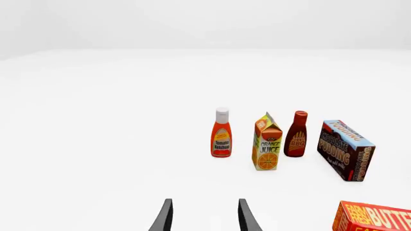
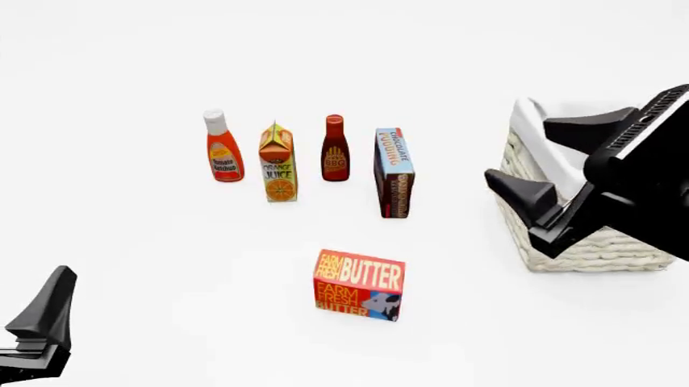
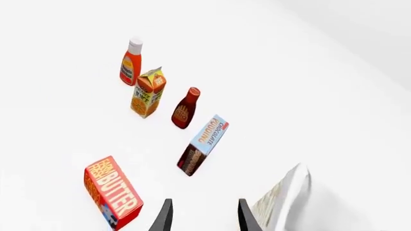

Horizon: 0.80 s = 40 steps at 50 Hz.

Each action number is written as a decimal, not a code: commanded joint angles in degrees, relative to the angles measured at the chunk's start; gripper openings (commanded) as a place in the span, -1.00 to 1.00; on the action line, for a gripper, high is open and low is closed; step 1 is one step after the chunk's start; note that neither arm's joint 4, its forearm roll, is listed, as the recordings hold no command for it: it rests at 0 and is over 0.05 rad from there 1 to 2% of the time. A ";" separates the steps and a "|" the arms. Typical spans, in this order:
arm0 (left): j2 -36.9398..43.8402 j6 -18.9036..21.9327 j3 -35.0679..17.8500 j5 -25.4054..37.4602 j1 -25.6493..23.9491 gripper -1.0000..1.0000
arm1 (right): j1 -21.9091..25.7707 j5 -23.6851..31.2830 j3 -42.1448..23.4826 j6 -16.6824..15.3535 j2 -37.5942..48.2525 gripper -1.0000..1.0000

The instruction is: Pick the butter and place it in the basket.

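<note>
Butter [image 2: 360, 285] standing on the white table [image 2: 161, 266], lettered face toward the camera, untouched by either arm. Taken as landmark: behind butter, well apart, a row of four upright items — tomato ketchup bottle [image 2: 223, 147] farthest left, orange juice carton [image 2: 277, 163] next, BBQ sauce bottle [image 2: 335, 148], then chocolate pudding box [image 2: 395, 172] nearest in line behind butter. Basket [image 2: 570, 242] to right of butter, clear of it, partly masked by the right arm. Right gripper [image 2: 544, 173] poised over basket's near-left rim, fingers spread apart, holding nothing. Left gripper [image 1: 203, 216] low and to left of butter, well apart from it; fingers parted with bare table between them in the wrist view, nothing held.
</note>
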 commanded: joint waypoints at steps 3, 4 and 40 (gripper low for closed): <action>0.00 0.00 0.00 0.00 0.00 1.00 | 3.16 3.41 -4.73 -2.61 5.35 1.00; 0.00 0.00 0.00 0.00 0.00 1.00 | 3.33 3.48 -4.68 -2.80 5.57 1.00; 0.00 0.00 0.00 0.00 0.00 1.00 | 7.19 7.82 -9.14 -4.20 16.92 1.00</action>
